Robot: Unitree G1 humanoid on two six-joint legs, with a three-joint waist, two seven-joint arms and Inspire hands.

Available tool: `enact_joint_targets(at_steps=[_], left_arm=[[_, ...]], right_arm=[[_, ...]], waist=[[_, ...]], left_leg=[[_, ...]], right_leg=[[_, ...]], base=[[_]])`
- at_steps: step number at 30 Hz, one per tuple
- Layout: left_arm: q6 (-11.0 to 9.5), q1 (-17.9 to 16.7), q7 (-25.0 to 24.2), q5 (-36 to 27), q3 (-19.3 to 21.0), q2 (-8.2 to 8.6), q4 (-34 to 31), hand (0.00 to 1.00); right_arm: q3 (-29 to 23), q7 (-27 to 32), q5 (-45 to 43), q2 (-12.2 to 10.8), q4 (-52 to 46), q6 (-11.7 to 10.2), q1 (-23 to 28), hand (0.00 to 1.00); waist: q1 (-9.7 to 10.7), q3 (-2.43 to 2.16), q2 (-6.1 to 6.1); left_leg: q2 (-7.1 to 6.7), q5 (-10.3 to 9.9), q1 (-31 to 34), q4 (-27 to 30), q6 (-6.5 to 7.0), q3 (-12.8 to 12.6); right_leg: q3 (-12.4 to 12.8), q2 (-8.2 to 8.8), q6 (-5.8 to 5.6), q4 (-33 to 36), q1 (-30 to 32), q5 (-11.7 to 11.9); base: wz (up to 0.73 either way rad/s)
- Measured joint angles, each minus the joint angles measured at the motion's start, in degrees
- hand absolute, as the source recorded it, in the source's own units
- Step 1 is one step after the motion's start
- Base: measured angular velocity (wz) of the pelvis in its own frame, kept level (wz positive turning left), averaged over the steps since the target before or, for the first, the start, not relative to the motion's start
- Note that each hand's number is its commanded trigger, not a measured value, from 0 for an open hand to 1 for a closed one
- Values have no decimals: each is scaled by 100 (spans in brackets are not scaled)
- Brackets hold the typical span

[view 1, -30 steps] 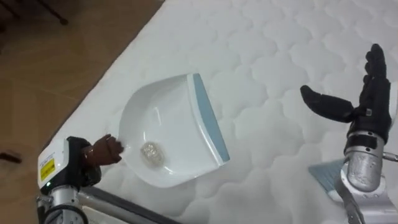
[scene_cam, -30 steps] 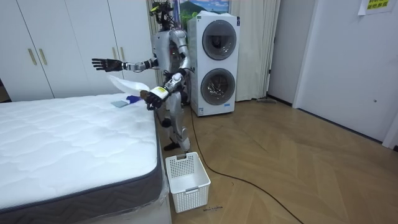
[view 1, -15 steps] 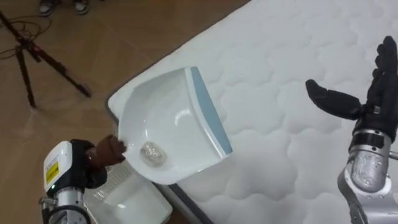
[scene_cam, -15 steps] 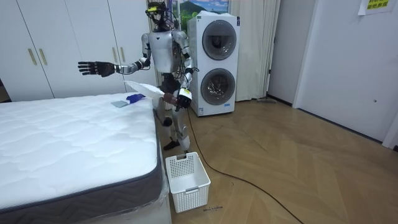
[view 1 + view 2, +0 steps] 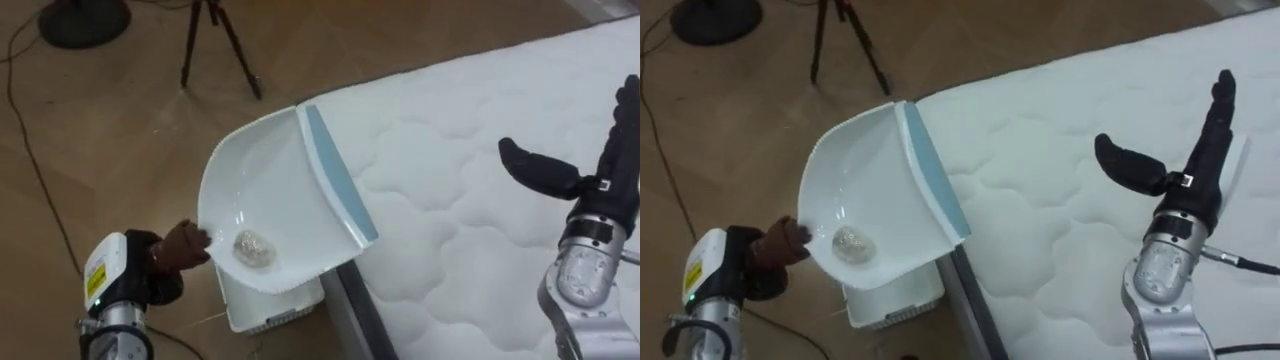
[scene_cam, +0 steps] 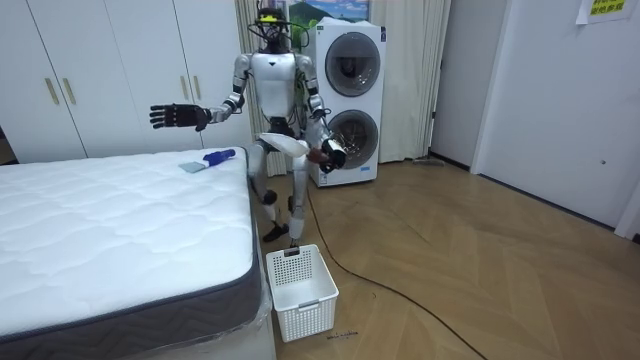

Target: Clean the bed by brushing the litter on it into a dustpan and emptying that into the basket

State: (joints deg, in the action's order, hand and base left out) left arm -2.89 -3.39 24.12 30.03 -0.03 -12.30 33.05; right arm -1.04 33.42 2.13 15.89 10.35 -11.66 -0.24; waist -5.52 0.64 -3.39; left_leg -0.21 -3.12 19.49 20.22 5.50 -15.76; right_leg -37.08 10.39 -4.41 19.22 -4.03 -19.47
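A white dustpan (image 5: 275,205) with a blue-grey lip hangs level beyond the mattress's corner. A small crumpled ball (image 5: 252,248) lies in its bowl. My left hand (image 5: 152,276) is shut on the dustpan's brown handle at the lower left. Right under the pan a white basket (image 5: 268,306) stands on the wooden floor. My right hand (image 5: 598,182) is raised over the white quilted mattress (image 5: 470,130), open and holding nothing. In the room view I stand at the bed's corner, with the dustpan (image 6: 284,143) held out over the floor.
A blue brush (image 6: 216,157) and a flat grey-blue piece (image 6: 192,167) lie on the mattress (image 6: 110,230) near my right hand (image 6: 176,116). The basket (image 6: 300,288) sits by the bed's foot. A tripod (image 5: 215,35) stands on the floor ahead. Stacked washing machines (image 6: 344,100) are behind me.
I have turned to my left, away from the bed. The dustpan with the ball has swung from above the mattress out past its edge, over the basket. My right hand stays raised and open.
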Motion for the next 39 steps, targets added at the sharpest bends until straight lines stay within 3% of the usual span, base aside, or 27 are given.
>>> enact_joint_targets(at_steps=[2,5,9,10,11,12,13,14,15,16,17,18,19,20,21,22,23,24,26,27,28,29,30,31,32,33,39], left_arm=[[0,19,0,-38,0,-12,0,100],[-1,57,0,-99,-1,-12,-19,100],[-12,124,3,-119,-30,-8,-15,100],[-26,122,4,-121,-31,8,-14,100],[-46,117,6,-118,-31,27,-14,100],[-94,90,38,-118,-13,23,-14,100],[-97,80,61,-118,1,3,-12,100],[-105,76,98,-113,68,-37,19,100],[-135,78,187,-102,125,-50,123,100],[-163,75,213,-98,156,-36,220,100],[-237,57,252,-45,283,-17,425,100],[-380,193,262,-78,344,-189,692,100],[-470,307,244,-83,269,-253,892,100],[-568,520,213,-89,132,-286,1096,100],[-513,532,168,-71,-39,-206,1096,100],[-502,519,159,-27,-169,-163,1093,100],[-501,498,156,130,-353,-104,1090,100],[-499,500,158,246,-406,-82,1091,100],[-493,518,210,428,-621,-129,1091,100],[-489,532,238,414,-688,-166,1093,100],[-492,532,271,391,-720,-234,1104,100],[-465,539,305,357,-676,-254,1202,100],[-452,554,309,339,-660,-276,1236,100],[-457,634,321,339,-658,-334,1296,100],[-462,721,377,338,-658,-366,1423,100],[-434,727,420,340,-644,-365,1525,100],[-332,761,509,330,-647,-420,1826,100]], right_arm=[[-2,3,7,1,-19,-15,0,0],[2,3,10,1,-59,-15,-20,0],[-9,5,10,4,-61,-11,-119,0],[-3,5,8,34,-61,-10,-134,0],[-5,12,7,86,-61,-10,-159,0],[-1,16,7,111,-53,-9,-213,0],[6,20,3,92,-52,-8,-228,0],[52,37,1,32,-39,-4,-225,0],[154,118,-1,-3,-12,13,-223,0],[216,159,-12,-6,2,34,-223,0],[350,179,-24,-59,16,59,-278,0],[487,299,-58,-135,12,70,-474,0],[474,413,-55,-117,-6,79,-469,0],[385,610,-46,-97,29,159,-601,0],[374,705,-52,-134,16,193,-530,0],[367,737,-73,-131,15,188,-466,0],[368,795,-79,-131,43,180,-417,0],[378,820,-82,-131,56,172,-418,0],[499,928,-245,-148,271,110,-425,0],[518,939,-251,-147,344,104,-425,0],[589,950,-241,-146,482,103,-475,0],[691,944,-241,-137,625,97,-588,0],[725,944,-241,-138,667,88,-611,0],[726,950,-200,-137,704,73,-570,0],[725,940,-25,-137,735,73,-565,0],[724,893,38,-135,736,62,-594,0],[745,703,62,-132,1208,-64,-744,0]], waist=[[32,-18,40],[-26,-29,64],[-26,-11,110],[-68,1,132],[-107,36,201],[-138,53,260],[-91,64,288],[78,84,333],[239,115,370],[362,127,385],[821,87,334],[1377,212,171],[1313,198,172],[1097,254,287],[1153,240,281],[1151,234,281],[1087,212,257],[1007,198,246],[737,173,263],[692,161,245],[477,117,173],[336,95,230],[345,84,258],[382,70,276],[336,77,237],[221,69,215],[95,77,168]], left_leg=[[-57,20,-1,-8,93,84],[-151,30,-38,-30,110,81],[-266,-115,-40,114,276,238],[-322,-188,-45,142,318,283],[-459,-201,-49,142,335,521],[-622,-200,-39,126,345,836],[-692,-186,-46,110,368,1043],[-788,-175,-89,40,363,1492],[-880,-71,-258,-223,210,2017],[-994,79,-405,-501,-12,2456],[-1218,415,-690,-947,-481,3325],[-703,-334,-304,497,-183,1794],[-236,-980,-168,1177,-105,1319],[-119,-1650,212,2036,54,1487],[-387,-1600,355,2128,77,2069],[-506,-1469,342,1943,71,2291],[-700,-1110,244,1430,65,2656],[-771,-947,183,1184,53,2784],[-941,-551,-40,571,-39,3237],[-967,-520,-67,528,-46,3271],[-1060,-522,-62,555,-64,3274],[-1044,-585,2,679,-109,3218],[-968,-600,76,720,-110,3019],[-641,-610,171,715,-91,2170],[-423,-618,212,712,-78,1597],[-375,-632,222,701,-56,1413],[-394,-586,254,510,-42,1349]], right_leg=[[32,1,-39,90,5,-56],[15,107,-62,268,27,-153],[9,313,-123,772,46,-272],[91,475,-72,1213,219,-286],[311,612,41,1749,469,-222],[625,616,223,2291,752,-127],[768,507,340,2497,865,-136],[1028,128,487,2623,1031,-207],[1206,-301,544,2513,1227,-226],[1277,-525,590,2306,1328,-213],[1455,-811,751,1475,1458,-133],[1597,-730,529,1106,1563,-19],[1676,-652,443,1315,1732,-24],[1827,-500,290,1881,2068,-57],[1966,-580,279,1999,2091,-33],[1982,-595,292,1937,2084,8],[2064,-703,338,1648,2076,52],[2180,-761,349,1407,2071,99],[2429,-812,395,601,1911,442],[2426,-772,423,531,1890,539],[2409,-604,450,531,1886,818],[2196,-549,576,640,1871,763],[2064,-519,597,639,1849,713],[1768,-446,630,712,1827,575],[1705,-406,631,864,1858,441],[1706,-366,643,986,1926,358],[1698,-338,651,947,2005,351]], base=[[25],[10],[9],[-18],[-43],[-43],[-23],[5],[10],[30],[106],[106],[45],[-13],[9],[85],[77],[92],[102],[96],[65],[64],[93],[113],[95],[36],[1]])
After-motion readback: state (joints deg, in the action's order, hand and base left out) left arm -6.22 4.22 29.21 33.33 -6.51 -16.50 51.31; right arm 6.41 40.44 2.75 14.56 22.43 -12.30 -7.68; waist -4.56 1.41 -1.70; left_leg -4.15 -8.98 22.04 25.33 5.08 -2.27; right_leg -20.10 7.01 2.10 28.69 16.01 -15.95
